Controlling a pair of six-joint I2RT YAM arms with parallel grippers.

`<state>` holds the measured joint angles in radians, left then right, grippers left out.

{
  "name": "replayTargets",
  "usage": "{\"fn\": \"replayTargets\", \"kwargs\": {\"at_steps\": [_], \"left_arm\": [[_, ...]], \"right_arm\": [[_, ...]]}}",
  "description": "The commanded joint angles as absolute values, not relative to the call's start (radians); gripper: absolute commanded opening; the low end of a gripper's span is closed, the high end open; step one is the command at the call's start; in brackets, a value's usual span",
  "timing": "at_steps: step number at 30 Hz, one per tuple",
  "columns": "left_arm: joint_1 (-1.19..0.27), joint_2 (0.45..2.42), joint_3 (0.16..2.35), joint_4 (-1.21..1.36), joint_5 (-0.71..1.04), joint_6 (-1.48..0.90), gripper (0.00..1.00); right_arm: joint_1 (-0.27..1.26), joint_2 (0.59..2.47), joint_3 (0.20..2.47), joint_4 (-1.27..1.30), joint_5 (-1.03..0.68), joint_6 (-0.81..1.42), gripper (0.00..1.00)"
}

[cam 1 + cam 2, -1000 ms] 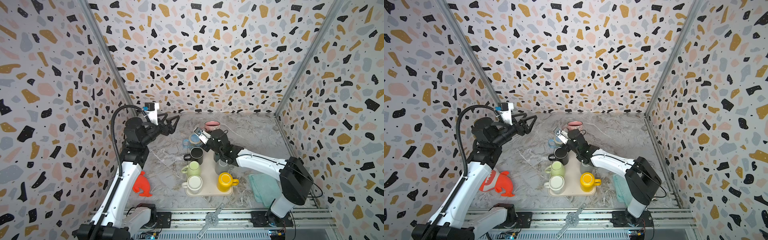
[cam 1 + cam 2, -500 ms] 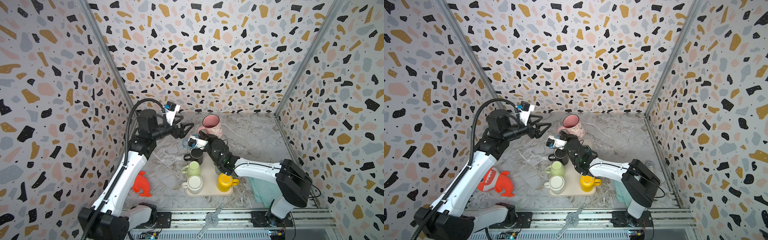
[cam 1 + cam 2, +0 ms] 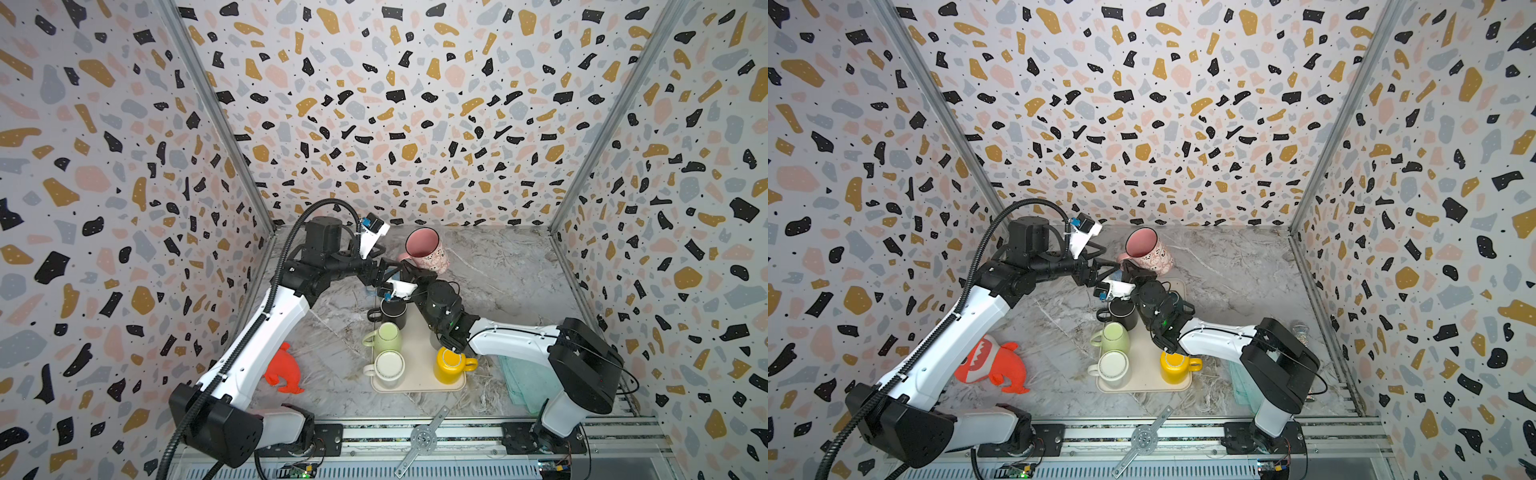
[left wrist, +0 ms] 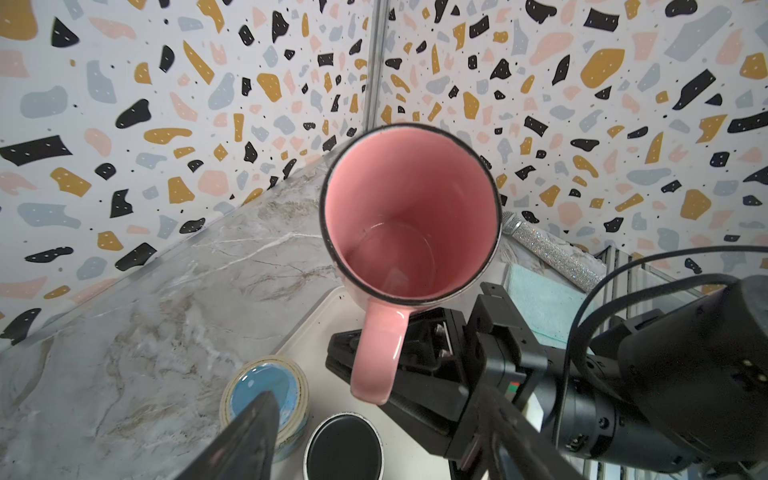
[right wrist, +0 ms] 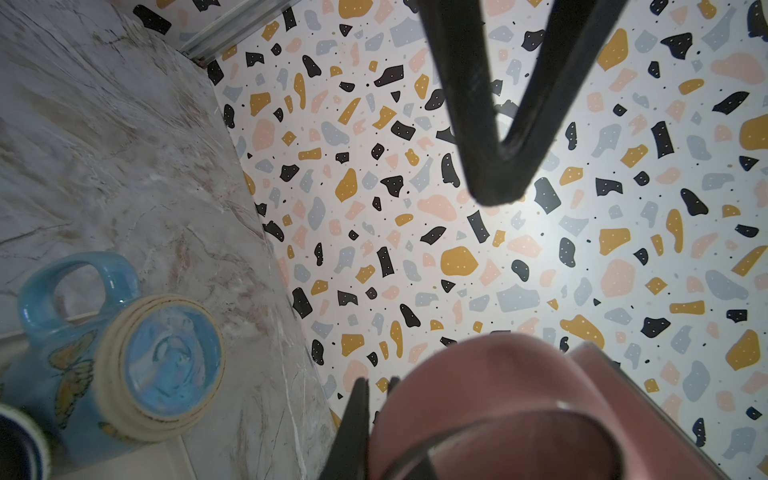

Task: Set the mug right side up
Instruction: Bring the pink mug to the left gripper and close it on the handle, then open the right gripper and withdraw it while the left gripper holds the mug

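My right gripper [image 3: 407, 266]: clamped on pink mug [image 3: 424, 249] handle. Left gripper [image 3: 384, 272]: spread, empty. Other mugs, seven: blue [image 5: 83, 353], black [image 3: 392, 313], green [image 3: 386, 338], cream [image 3: 388, 368], yellow [image 3: 449, 363], grey, dark teal.

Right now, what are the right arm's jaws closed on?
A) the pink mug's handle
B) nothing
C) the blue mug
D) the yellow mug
A: in the left wrist view the jaws of the right gripper pinch the pink mug by its handle, and the mug's mouth faces that camera.
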<state>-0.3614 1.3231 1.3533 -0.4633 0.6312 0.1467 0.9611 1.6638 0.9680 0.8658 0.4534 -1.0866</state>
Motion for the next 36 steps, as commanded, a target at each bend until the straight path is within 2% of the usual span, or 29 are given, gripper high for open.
{"fn": "replayTargets", "kwargs": {"at_steps": [1, 7, 18, 31, 36], "left_arm": [[-0.369, 1.338, 1.387, -0.492, 0.618, 0.182, 0.72], [-0.374, 1.356, 1.393, -0.490, 0.632, 0.184, 0.66], [-0.387, 1.382, 1.396, -0.497, 0.641, 0.182, 0.49], [-0.396, 1.409, 1.393, -0.509, 0.636, 0.179, 0.46], [-0.399, 1.413, 1.385, -0.510, 0.636, 0.178, 0.38]], "right_arm": [[0.967, 1.641, 0.986, 1.002, 0.446, -1.131, 0.00], [0.975, 1.652, 0.983, 1.011, 0.430, -1.135, 0.00], [0.991, 1.665, 0.981, 1.051, 0.414, -1.131, 0.00], [1.001, 1.673, 0.975, 1.093, 0.403, -1.134, 0.00], [1.003, 1.675, 0.975, 1.112, 0.400, -1.131, 0.00]]}}
